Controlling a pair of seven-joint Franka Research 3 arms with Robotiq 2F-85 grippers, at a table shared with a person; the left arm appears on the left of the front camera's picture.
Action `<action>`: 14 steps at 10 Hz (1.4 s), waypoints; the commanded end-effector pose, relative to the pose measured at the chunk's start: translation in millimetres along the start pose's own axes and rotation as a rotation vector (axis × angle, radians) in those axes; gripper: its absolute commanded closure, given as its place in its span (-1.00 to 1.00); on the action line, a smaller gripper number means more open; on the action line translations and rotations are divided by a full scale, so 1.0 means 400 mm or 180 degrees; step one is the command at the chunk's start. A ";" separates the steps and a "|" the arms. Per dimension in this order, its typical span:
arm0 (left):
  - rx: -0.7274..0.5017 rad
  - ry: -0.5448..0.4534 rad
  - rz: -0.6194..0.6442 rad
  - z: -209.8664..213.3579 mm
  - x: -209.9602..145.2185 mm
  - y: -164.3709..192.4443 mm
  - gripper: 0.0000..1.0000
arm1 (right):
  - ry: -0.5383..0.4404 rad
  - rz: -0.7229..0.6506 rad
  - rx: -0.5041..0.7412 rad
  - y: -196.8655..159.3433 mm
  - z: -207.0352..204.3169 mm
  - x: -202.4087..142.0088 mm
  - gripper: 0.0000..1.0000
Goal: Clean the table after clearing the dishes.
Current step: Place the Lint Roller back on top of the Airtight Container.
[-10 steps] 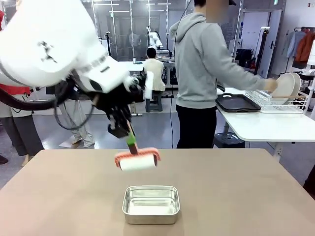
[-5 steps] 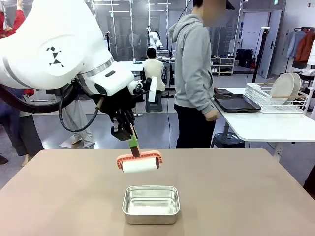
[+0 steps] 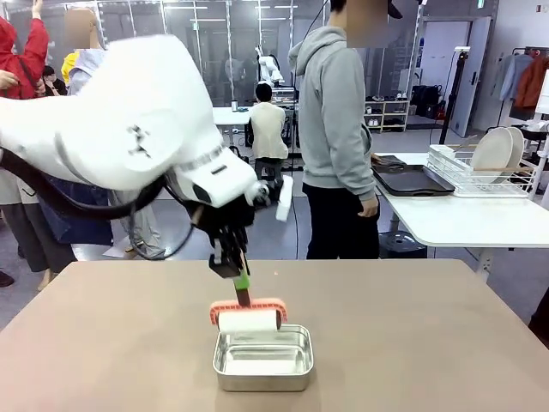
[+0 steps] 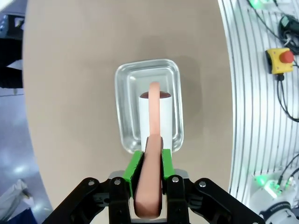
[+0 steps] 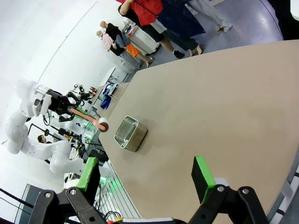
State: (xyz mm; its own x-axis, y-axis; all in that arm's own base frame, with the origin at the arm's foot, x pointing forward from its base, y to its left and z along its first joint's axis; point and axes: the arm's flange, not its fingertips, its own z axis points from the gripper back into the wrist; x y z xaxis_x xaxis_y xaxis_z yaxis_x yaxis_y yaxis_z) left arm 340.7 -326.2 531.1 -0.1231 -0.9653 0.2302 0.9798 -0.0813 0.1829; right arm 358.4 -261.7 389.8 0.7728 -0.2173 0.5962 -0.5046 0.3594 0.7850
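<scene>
**Roller over the pan**

Left gripper [image 3: 238, 276] clamped tight on the handle of a roller [image 3: 249, 318]. Green pads [image 4: 134, 168] pressed on both sides of the pink handle in the left wrist view. Handle tilted, with the gripper up high and the white roll down low. Roll hanging right over the far part of the pan [image 3: 262, 359], seen from above as lying inside the pan's rim [image 4: 122, 112]. Cannot tell if the roll touches the pan floor.

Pan sitting on the table [image 3: 429, 343], near the front edge, about in the middle. Brown top bare around it.

Right gripper [image 5: 145, 179] spread wide, nothing between its fingers, held up above the table [image 5: 210, 93] near one edge. Pan [image 5: 130, 133] and roller far off from it in that view.

Person [image 3: 336, 129] in a grey hoodie standing past the far side of the table, next to a white table [image 3: 463, 219]. Dark tray [image 3: 413, 179] lying on that white table. White plates [image 3: 496, 150] standing on edge in a wire rack [image 3: 480, 182] beside the tray, well apart from the brown table.
</scene>
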 end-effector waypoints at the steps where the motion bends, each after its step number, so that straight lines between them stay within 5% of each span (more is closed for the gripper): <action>1: -0.0015 0.0046 -0.0036 -0.073 0.020 0.046 0.55 | -0.0029 0.0021 -0.0035 0.010 -0.005 -0.005 -1.00; 13: -0.0857 0.0520 0.0065 -0.337 0.023 0.354 0.55 | -0.0029 0.0021 -0.0035 0.010 -0.005 -0.005 -1.00; 14: -0.0863 0.0466 0.0049 -0.337 0.022 0.360 0.24 | -0.0029 0.0021 -0.0035 0.010 -0.005 -0.005 -1.00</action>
State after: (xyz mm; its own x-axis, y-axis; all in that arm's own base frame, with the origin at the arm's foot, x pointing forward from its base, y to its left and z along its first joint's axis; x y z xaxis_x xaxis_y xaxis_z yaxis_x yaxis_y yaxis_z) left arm 489.8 -382.1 422.1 -0.0897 -0.9912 0.0971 0.9874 -0.1012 -0.1215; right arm 358.4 -261.7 389.8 0.7728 -0.2173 0.5963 -0.5046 0.3595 0.7850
